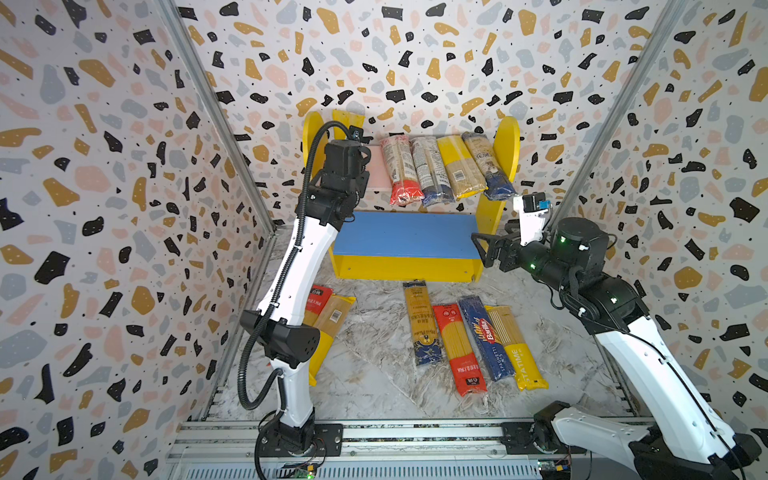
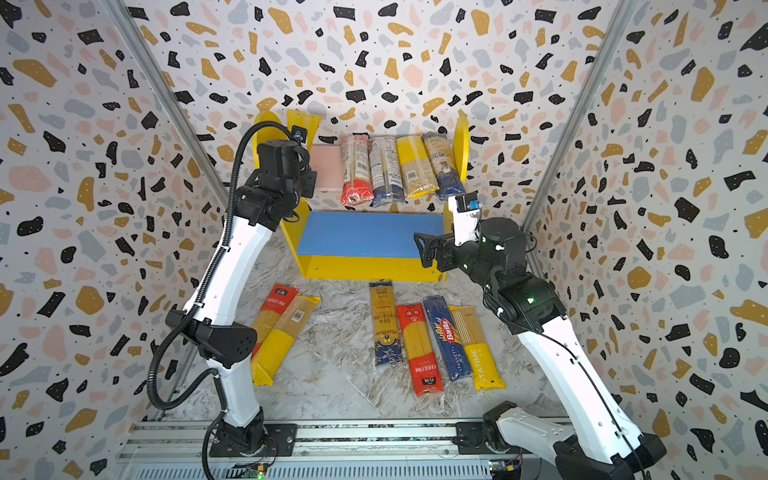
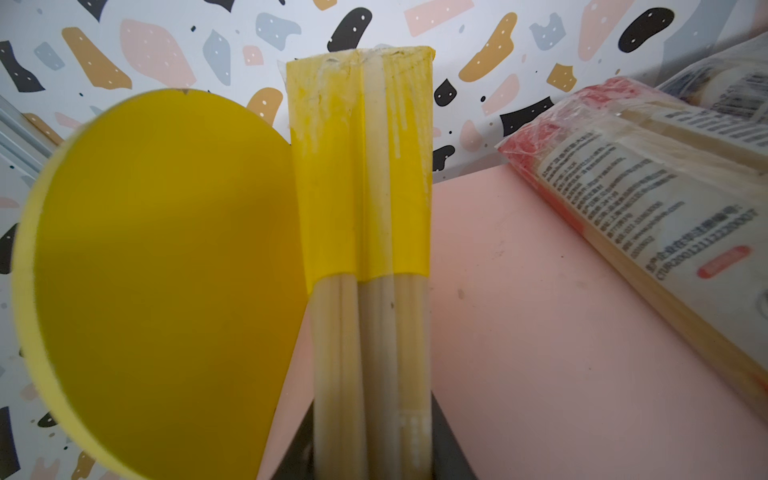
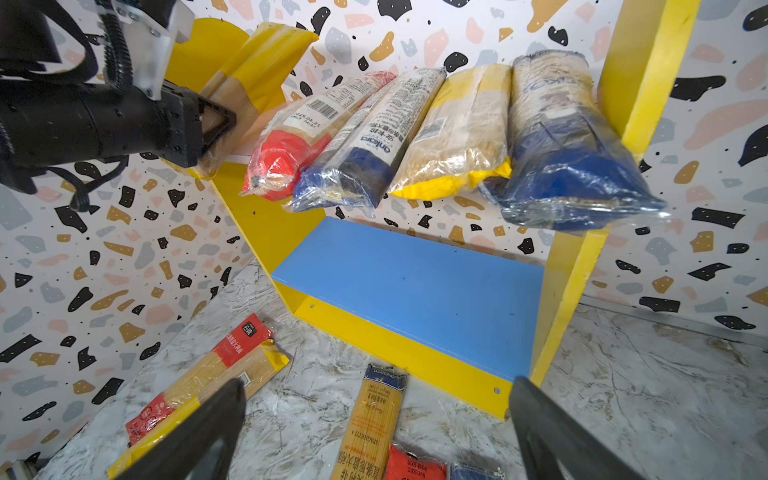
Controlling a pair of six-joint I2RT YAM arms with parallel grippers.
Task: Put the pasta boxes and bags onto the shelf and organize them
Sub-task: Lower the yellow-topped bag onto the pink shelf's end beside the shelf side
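Marble tabletop; Barilla pack beside STATIME pack

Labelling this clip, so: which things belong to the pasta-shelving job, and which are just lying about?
Job: shelf; four packs on its pink board; six packs on the table; yellow-ended pack in left gripper.
Lying about: nothing loose, only patterned walls.

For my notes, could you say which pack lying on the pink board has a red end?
The red-ended pack, leftmost of the four in both top views; the others end in blue, yellow and blue.
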